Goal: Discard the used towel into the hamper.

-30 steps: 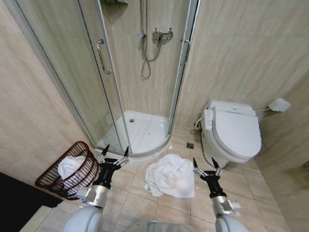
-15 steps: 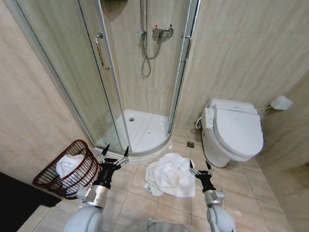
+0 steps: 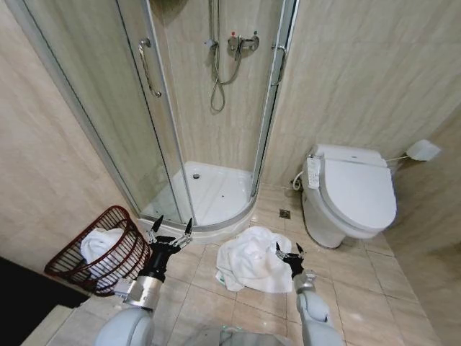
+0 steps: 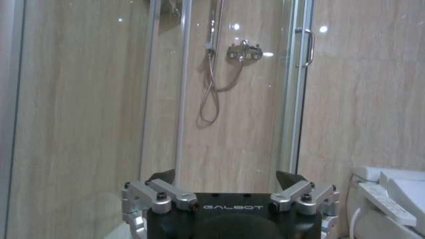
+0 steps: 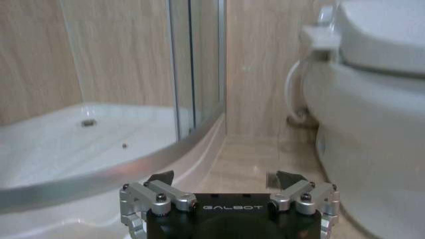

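A crumpled white towel (image 3: 248, 258) lies on the tiled floor in front of the shower. My right gripper (image 3: 287, 251) is open and low, at the towel's right edge, its fingertips over the cloth. The hamper (image 3: 101, 252), a dark reddish-brown wire basket, leans at the left with another white towel (image 3: 97, 244) inside. My left gripper (image 3: 171, 229) is open between the hamper and the floor towel, holding nothing. In the wrist views the left gripper (image 4: 227, 175) faces the shower glass and the right gripper (image 5: 226, 176) faces the shower tray and toilet base.
A curved glass shower enclosure (image 3: 173, 130) with a raised white tray (image 3: 209, 194) stands straight ahead. A white toilet (image 3: 353, 194) sits at the right. A floor drain (image 3: 284, 214) lies between them. Tiled walls close in on the left and right.
My right arm has dropped and moved left, from beside the towel to its right edge. The camera has tilted slightly, shifting the scene. The left gripper has stayed put.
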`<state>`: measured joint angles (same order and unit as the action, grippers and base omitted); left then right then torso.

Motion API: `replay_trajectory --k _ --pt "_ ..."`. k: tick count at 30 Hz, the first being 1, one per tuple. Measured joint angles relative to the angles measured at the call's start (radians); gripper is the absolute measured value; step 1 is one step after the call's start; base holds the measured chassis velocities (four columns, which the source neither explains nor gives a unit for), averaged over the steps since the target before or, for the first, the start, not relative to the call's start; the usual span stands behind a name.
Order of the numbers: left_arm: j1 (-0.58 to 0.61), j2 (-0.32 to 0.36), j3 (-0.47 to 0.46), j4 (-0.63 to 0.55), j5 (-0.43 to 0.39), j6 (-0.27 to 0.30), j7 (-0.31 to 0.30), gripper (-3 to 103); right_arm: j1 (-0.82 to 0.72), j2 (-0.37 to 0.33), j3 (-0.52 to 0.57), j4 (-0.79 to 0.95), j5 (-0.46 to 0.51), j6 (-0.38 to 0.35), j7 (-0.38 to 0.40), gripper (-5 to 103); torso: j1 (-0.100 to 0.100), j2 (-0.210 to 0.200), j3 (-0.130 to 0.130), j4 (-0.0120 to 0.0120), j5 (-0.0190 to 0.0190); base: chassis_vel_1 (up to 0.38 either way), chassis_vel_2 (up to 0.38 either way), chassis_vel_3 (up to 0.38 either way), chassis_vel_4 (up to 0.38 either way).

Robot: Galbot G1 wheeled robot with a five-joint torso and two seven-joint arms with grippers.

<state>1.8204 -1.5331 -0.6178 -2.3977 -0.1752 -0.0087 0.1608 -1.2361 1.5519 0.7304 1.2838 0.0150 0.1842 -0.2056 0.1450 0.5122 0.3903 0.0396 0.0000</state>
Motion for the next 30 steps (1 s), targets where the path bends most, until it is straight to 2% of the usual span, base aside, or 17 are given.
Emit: replay_trajectory --k 27,30 --pt "0.0 0.0 0.0 0.0 0.0 0.0 0.0 99 0.412 -0.022 0.002 -0.637 -0.09 -0.074 0.015 100 -0.04 -0.111 -0.07 0.0003 0.0 0.0 0.0 0.0 0.0" --pt "0.0 0.0 0.0 0.0 0.0 0.0 0.0 99 0.403 -0.02 -0.039 -0.603 -0.069 -0.102 0.016 100 -0.045 -0.121 -0.076 -0.0004 -0.0005 0.0 0.0 0.0 0.0"
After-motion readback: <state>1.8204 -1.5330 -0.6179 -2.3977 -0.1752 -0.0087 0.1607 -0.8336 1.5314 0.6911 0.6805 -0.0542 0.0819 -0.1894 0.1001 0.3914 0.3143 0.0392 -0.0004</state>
